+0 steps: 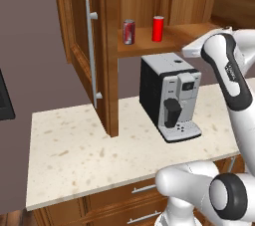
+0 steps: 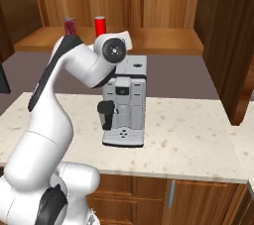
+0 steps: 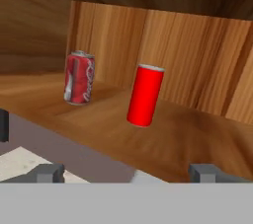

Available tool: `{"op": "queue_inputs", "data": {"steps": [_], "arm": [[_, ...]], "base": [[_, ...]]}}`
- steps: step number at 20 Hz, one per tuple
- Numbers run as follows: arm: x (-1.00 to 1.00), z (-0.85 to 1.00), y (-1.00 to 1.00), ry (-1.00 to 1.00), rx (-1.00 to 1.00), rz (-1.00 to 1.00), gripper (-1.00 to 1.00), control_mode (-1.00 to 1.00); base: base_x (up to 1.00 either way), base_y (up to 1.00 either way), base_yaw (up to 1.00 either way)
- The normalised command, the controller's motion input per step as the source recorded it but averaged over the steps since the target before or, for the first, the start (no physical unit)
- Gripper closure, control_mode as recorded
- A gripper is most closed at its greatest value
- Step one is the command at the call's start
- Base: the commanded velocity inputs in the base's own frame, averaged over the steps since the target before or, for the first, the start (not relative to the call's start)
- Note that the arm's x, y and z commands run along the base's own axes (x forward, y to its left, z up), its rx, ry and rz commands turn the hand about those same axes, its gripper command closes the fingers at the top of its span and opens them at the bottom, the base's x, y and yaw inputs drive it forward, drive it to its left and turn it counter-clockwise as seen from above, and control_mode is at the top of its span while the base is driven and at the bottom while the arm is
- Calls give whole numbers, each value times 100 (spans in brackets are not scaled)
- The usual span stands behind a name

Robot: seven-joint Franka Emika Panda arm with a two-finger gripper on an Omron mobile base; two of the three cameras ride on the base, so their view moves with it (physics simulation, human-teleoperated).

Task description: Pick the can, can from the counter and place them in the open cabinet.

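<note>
The gripper (image 3: 126,172) stands spread wide with nothing between its fingertips (image 3: 48,172), which rise at the bottom of the hand view, aimed at the cabinet shelf (image 3: 188,139). Ahead of it, the plain bright red can (image 3: 145,95) stands upright on the plank shelf, apart from the gripper. Beside it, a little further back towards the cabinet's side wall, the darker red can with grey-white markings (image 3: 79,78) also stands upright; the two cans are near each other but not touching.

In the left base view both cans, the dark one (image 1: 129,32) and the bright one (image 1: 158,28), sit on the shelf of the open cabinet (image 1: 144,45), whose tall door (image 1: 82,46) with its long silver bar handle (image 1: 91,58) hangs open. Below the shelf a black and silver coffee machine (image 1: 172,95) stands on the cream speckled table (image 1: 84,155). The white arm (image 2: 79,70) reaches up in front of the machine.
</note>
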Motion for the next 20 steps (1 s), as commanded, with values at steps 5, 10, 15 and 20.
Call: {"op": "queue_inputs", "data": {"steps": [5, 10, 15, 20], "arm": [[-72, -3, 4, 10, -1, 0, -100, -100], [-74, -21, 17, 17, 0, -4, -100, -100], [-69, -39, 23, 14, 0, -8, -100, -100], [-57, -56, 26, 12, 0, -15, -100, -100]], "base": [[0, 0, 0], [0, 0, 0], [0, 0, 0], [0, 0, 0]]}}
